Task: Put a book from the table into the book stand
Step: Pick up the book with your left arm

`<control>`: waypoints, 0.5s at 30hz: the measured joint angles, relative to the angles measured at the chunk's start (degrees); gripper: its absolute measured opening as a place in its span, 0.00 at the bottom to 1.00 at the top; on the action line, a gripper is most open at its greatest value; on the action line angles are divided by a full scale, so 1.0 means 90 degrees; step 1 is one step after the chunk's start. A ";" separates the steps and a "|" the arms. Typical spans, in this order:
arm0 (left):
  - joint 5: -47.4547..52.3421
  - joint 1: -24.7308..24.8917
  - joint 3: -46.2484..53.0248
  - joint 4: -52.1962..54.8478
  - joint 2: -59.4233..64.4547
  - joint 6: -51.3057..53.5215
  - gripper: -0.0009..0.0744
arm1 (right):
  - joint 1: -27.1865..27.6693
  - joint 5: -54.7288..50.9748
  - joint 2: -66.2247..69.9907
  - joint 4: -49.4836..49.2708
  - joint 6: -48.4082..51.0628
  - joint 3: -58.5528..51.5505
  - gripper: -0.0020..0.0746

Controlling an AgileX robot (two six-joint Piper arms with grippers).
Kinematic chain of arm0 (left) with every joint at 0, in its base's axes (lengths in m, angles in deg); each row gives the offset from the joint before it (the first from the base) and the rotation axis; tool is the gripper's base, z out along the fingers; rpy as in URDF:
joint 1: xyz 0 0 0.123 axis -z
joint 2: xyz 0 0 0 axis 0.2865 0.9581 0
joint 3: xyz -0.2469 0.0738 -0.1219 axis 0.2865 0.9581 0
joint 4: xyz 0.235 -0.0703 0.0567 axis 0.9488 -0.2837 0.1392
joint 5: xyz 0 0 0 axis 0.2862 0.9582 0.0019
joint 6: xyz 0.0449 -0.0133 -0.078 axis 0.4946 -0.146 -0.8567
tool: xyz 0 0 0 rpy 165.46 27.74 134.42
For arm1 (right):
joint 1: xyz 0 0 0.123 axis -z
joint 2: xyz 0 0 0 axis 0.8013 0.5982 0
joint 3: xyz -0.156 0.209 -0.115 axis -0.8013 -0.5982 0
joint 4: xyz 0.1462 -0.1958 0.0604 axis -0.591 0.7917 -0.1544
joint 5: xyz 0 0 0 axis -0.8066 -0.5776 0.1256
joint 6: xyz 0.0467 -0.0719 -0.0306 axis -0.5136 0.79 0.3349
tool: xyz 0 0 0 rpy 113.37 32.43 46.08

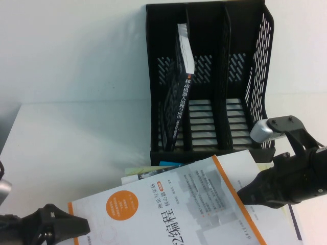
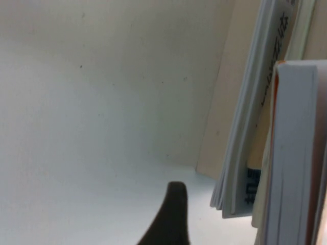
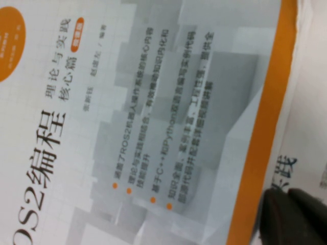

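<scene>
Judging by the layout, little is done — the white-and-orange book [image 1: 173, 209] lies at lower centre, outside the book stand [image 1: 209, 76]. Right gripper [image 1: 244, 196] touches its spine edge; left gripper [image 1: 76, 224] is beside its corner, holding nothing — grip of the right one I cannot tell.

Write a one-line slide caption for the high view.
Both grippers, left gripper and right gripper, flank the orange-and-white book before the black book stand holding one dark book.

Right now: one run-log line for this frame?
stage: reaching for top book | left gripper: at white-orange book near-left edge | right gripper: at its right edge | book stand: dark book in left slot
</scene>
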 joint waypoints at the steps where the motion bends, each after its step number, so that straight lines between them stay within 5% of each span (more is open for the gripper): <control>1: 0.0016 0.0000 0.0044 -0.0032 0.0028 0.0000 0.92 | 0.0000 0.0000 0.0000 0.0000 0.0000 0.0000 0.02; 15: 0.0561 0.0000 0.0601 -0.2675 0.1639 0.2201 0.92 | -0.0015 0.0164 0.0000 0.0000 0.0124 0.0000 0.02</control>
